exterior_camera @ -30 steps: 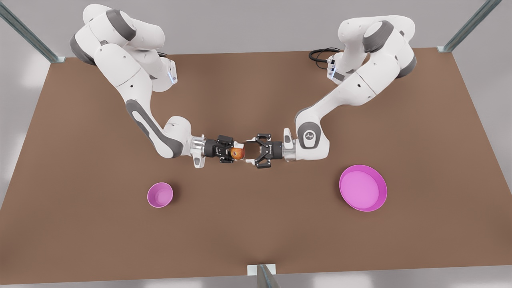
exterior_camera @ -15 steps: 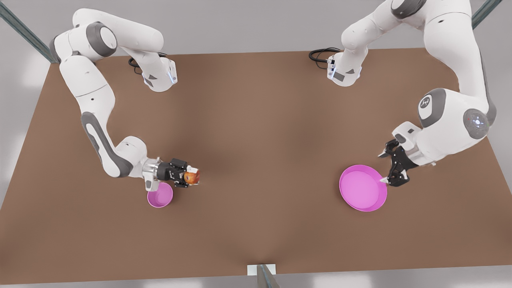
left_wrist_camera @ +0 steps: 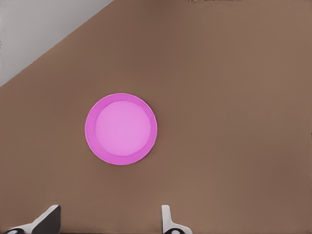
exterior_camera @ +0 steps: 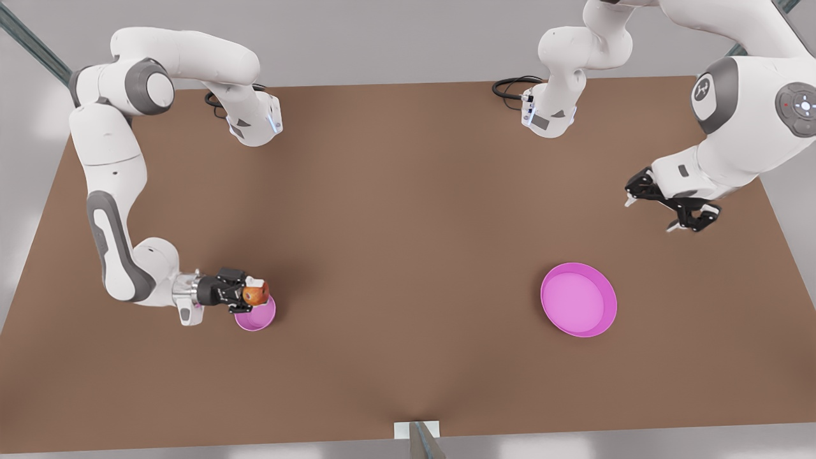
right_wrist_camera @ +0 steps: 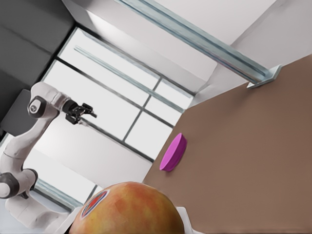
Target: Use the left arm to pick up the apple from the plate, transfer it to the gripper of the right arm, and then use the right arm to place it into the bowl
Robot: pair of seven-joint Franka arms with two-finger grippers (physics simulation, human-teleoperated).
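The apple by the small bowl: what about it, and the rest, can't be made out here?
- Front view: the right gripper and the apple it grips cover part of the bowl, hiding some of its rim and inside.
- Right wrist view: the apple is cut off by the picture's edge; the plate shows edge-on, its inside hidden.
- Left wrist view: the open left gripper has its fingers cut off by the edge.

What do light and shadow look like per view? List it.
Front view: soft, blurred shadows on the table beside the bowl, where the right gripper holds the apple; left gripper open, off the plate. Left wrist view: flat, even light. Right wrist view: bright windows behind the cropped apple.
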